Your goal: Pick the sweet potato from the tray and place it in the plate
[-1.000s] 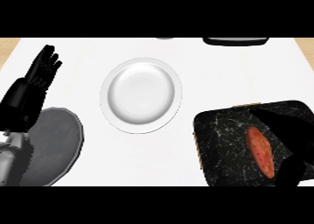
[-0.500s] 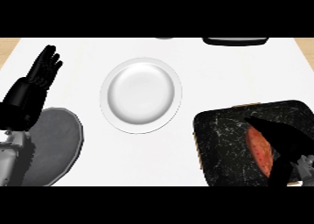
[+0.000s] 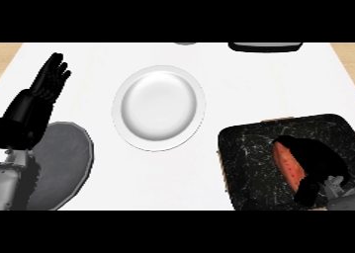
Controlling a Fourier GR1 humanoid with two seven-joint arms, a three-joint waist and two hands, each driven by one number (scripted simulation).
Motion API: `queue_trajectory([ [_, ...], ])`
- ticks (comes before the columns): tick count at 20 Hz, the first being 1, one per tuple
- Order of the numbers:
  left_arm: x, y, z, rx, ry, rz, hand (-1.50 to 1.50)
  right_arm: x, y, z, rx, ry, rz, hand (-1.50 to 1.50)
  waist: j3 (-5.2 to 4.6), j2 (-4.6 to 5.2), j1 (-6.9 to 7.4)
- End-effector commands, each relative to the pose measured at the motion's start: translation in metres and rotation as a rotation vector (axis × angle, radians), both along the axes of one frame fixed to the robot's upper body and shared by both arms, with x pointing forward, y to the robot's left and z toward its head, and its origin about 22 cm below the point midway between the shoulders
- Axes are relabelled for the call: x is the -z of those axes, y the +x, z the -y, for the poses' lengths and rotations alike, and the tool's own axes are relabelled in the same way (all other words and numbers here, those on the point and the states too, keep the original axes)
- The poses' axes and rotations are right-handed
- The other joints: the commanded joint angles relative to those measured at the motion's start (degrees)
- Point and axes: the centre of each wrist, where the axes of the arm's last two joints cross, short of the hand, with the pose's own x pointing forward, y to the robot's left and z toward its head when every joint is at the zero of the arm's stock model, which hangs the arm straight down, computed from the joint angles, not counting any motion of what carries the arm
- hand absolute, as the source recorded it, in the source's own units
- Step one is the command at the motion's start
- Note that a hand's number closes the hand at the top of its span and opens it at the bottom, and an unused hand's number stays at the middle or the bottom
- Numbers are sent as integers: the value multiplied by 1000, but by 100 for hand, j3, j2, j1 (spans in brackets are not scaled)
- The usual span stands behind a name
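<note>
An orange sweet potato (image 3: pixel 287 164) lies on the dark marbled tray (image 3: pixel 245 153) at the lower right. My right hand (image 3: pixel 319 163) covers the potato's right side, fingers curling over it; only its left edge shows. A white plate (image 3: pixel 159 107) sits on the counter left of the tray, with nothing on it. My left hand (image 3: pixel 43 91) rests open at the left edge, fingers pointing up.
A grey rounded object (image 3: pixel 63 165) lies at the lower left beside my left forearm. A dark item (image 3: pixel 266 47) sits at the counter's far edge, upper right. White counter separates the plate and the tray.
My right hand has moved left over the tray and now lies along the sweet potato, hiding more of it. The left hand has stayed still.
</note>
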Motion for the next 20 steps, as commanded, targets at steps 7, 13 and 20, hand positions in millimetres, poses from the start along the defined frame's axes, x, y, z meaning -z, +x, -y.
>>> queue_trajectory([
  [7,0,4,11,-6,-13,-10,0,-2,19,-3,-95,15,374,150,33,24,21],
  [13,0,-2,-2,22,12,5,0,1,63,79,68,-85,461,150,38,59,137],
  [20,3,2,11,-6,7,7,0,-57,70,76,-51,110,590,150,28,6,-24],
])
